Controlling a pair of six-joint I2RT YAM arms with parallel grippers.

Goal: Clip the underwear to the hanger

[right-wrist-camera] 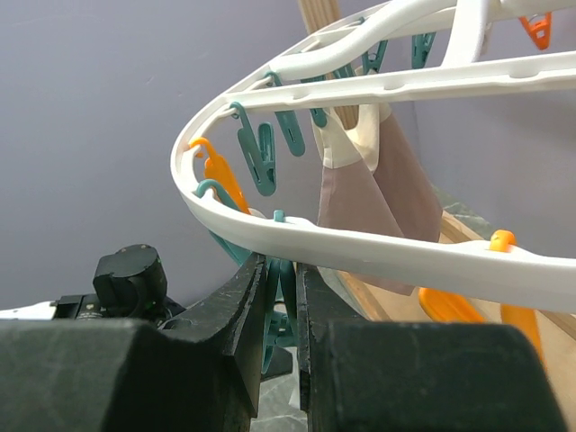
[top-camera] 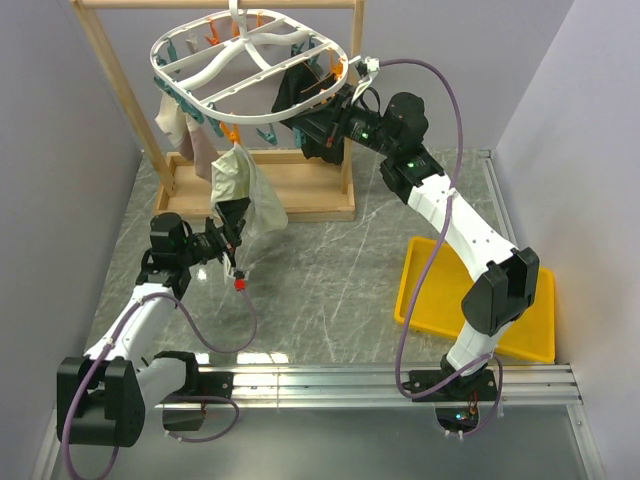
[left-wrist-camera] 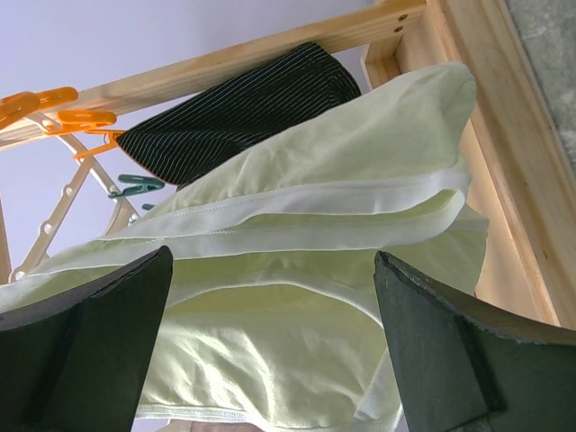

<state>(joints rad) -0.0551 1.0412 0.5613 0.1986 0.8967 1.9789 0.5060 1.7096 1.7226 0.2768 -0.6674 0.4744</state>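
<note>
The pale cream underwear point(top-camera: 245, 190) hangs below the near rim of the white hanger point(top-camera: 215, 70), its top at an orange clip point(top-camera: 230, 131). My left gripper point(top-camera: 232, 214) is open at the cloth's lower edge. In the left wrist view the underwear point(left-wrist-camera: 315, 225) fills the space ahead of the wide-apart fingers point(left-wrist-camera: 99, 333), and the gripper point(left-wrist-camera: 270, 261) holds nothing. My right gripper point(top-camera: 312, 136) is under the hanger's near right rim. In the right wrist view it point(right-wrist-camera: 286, 270) is shut on a teal clip point(right-wrist-camera: 290, 292) just below the white rim point(right-wrist-camera: 378, 256).
A black garment point(top-camera: 298, 88) and a beige-pink cloth point(top-camera: 183, 125) hang from the hanger. The wooden rack point(top-camera: 300, 195) stands behind on its base. A yellow tray point(top-camera: 440, 290) lies at the right. Lilac-grey walls close both sides.
</note>
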